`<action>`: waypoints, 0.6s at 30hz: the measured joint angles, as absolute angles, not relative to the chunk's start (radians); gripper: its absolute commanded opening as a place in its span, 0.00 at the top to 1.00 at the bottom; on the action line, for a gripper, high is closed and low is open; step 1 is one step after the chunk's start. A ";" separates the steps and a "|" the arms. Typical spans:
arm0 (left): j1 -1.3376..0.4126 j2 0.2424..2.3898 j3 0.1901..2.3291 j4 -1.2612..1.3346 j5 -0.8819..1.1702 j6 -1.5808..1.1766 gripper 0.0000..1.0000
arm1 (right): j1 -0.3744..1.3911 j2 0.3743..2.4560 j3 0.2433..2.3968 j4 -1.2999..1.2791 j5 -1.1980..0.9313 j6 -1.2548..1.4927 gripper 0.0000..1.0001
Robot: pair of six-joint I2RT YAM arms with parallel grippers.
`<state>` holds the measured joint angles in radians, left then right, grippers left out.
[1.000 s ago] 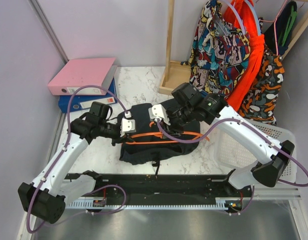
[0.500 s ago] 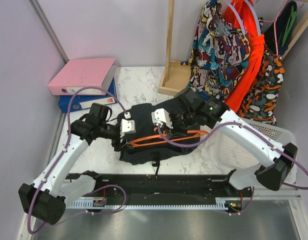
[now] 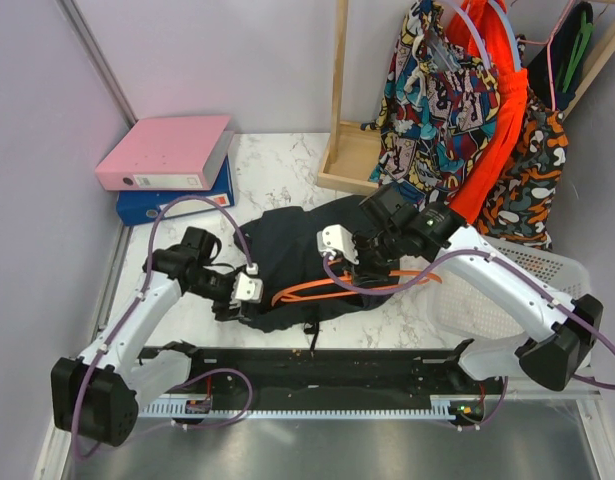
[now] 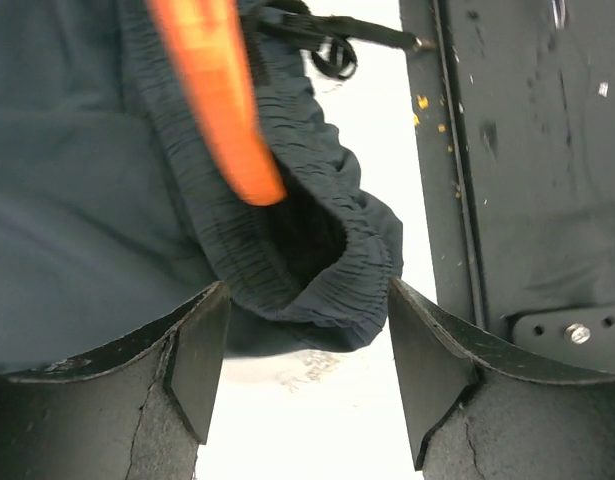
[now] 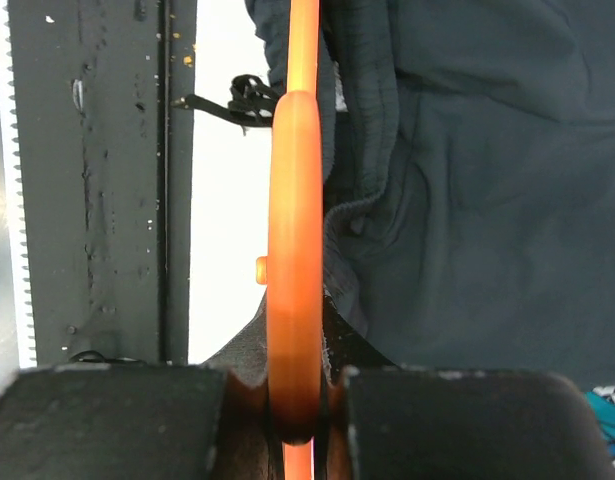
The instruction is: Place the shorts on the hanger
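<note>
**Two arms at the shorts [image 3: 292, 250]; hanger [image 3: 322, 292] gripped by the right one only**

Both arms are seen reaching over the marble table [image 3: 277, 165], where the black shorts are spread in a crumpled heap at the centre. The orange hanger is held across the shorts a little below their centre, its bar running from 9 to 3 o'clock.

Right gripper [image 5: 292, 405]: the fingers are closed tight on the hanger's bar, which is pinched between them in the wrist view. The bar is seen passing just beside the gathered waistband.

Left gripper [image 4: 307, 330]: the fingers are held wide apart at the shorts' 8 o'clock corner. A fold of the elastic waistband is seen between them and is not pinched. A blurred end of the hanger is seen at the waistband's opening; whether it is inside cannot be told.

The drawstring [image 3: 310, 335] is trailed off the shorts at 6 o'clock onto the black base plate [image 3: 317, 375].

From the shorts, a pink binder [image 3: 165, 150] stacked on a blue binder [image 3: 167, 203] is noted at 10 o'clock, hanging printed garments [image 3: 437, 90] at 1 o'clock and a white basket [image 3: 507, 290] at 3 o'clock.
</note>
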<state>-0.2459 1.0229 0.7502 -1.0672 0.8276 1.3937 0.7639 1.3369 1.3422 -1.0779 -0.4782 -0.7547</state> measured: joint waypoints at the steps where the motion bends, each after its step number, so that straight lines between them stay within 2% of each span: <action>1: -0.256 1.023 0.745 -1.069 0.825 1.423 0.34 | 0.756 1.340 1.343 -1.079 -0.480 -0.754 1.00; 8: -0.379 1.036 0.702 -1.068 0.777 1.546 0.38 | 0.736 1.408 1.380 -1.098 -0.505 -0.747 1.00; 9: -0.394 1.039 0.695 -1.067 0.763 1.554 0.47 | 0.736 1.415 1.384 -1.102 -0.510 -0.748 1.00; 11: -0.420 1.044 0.682 -1.065 0.743 1.564 0.58 | 0.736 1.424 1.395 -1.109 -0.526 -0.748 1.00; 12: -0.436 1.047 0.673 -1.063 0.727 1.575 0.75 | 0.736 1.427 1.398 -1.111 -0.530 -0.748 1.00; 14: -0.457 1.046 0.661 -1.063 0.705 1.584 0.92 | 0.736 1.433 1.405 -1.119 -0.542 -0.750 1.00; 15: -0.467 1.041 0.657 -1.064 0.694 1.591 0.98 | 0.736 1.437 1.408 -1.121 -0.546 -0.754 1.00; 18: -0.489 0.988 0.654 -1.063 0.677 1.596 0.98 | 0.736 1.457 1.412 -1.124 -0.559 -0.765 1.00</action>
